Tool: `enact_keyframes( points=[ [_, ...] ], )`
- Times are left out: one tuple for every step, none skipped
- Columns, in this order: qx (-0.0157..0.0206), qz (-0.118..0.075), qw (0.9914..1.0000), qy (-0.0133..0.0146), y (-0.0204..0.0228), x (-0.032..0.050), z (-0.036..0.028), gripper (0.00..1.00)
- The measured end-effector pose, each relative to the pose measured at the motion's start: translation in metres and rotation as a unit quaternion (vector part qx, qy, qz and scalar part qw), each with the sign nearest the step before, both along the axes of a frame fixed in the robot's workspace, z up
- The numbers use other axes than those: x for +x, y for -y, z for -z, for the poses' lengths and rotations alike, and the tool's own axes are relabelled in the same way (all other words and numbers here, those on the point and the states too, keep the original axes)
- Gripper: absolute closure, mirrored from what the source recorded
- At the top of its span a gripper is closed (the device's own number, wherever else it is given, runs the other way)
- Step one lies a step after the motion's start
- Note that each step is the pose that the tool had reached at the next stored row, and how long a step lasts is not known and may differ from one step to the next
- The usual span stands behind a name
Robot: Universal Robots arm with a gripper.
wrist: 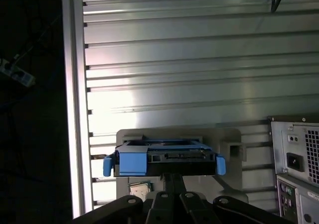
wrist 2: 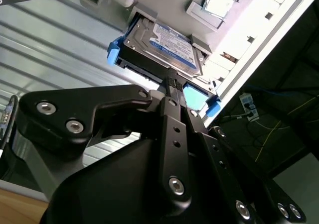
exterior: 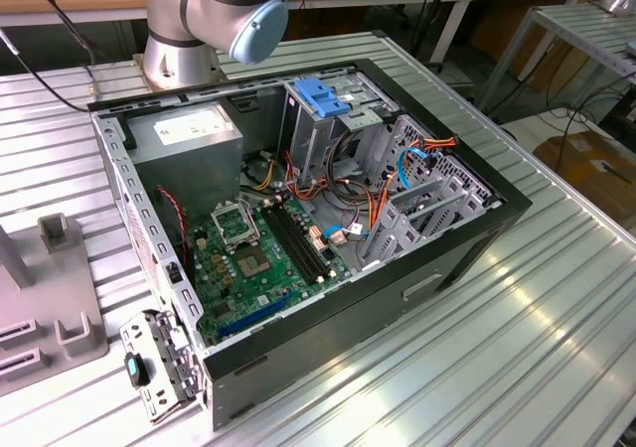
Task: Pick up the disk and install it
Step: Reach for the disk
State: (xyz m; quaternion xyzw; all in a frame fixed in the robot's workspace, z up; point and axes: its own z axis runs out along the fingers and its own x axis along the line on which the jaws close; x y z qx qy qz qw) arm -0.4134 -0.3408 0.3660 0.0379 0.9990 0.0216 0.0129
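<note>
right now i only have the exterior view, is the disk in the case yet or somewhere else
Observer: Not in the case. In the first wrist view the disk sits in a grey holder on the ribbed table.
Operator: how close is the gripper
Observer: In the second wrist view the gripper is at the middle of the disk's near edge.
Operator: label covered
Observer: No, the blue and white label faces that camera, with the blue frame at both ends.

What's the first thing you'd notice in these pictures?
The big open computer case on the metal table in the exterior view, with its green circuit board showing. In the second wrist view, the black gripper sits right at the edge of the disk with its blue frame.
</note>
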Motion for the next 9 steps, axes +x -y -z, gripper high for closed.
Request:
enact_keyframes(
  points=[
    [0.0001, 0.0, 1.0, 0.0001, -0.001, -0.0001, 0.0012, 0.89],
    [0.0001, -0.002, 1.0, 0.0002, -0.0012, 0.0, 0.0017, 0.89],
    [-0.0001, -0.004, 0.99999, 0.0001, -0.0013, 0.0, 0.002, 0.89],
    [-0.0003, -0.007, 0.99997, 0.0, -0.0015, 0.0, 0.0025, 0.89],
    [-0.0006, -0.009, 0.99996, 0.0, -0.0015, 0.0, 0.0029, 0.89],
    [-0.0008, -0.011, 0.99994, 0.0, -0.0015, -0.0001, 0.0033, 0.89],
    [-0.001, -0.012, 0.99992, 0.0001, -0.0016, -0.0001, 0.0039, 0.89],
    [-0.0011, -0.014, 0.9999, 0.0001, -0.0016, -0.0001, 0.0043, 0.89],
    [-0.0013, -0.016, 0.99987, 0.0, -0.0017, -0.0001, 0.0046, 0.89]
  ],
)
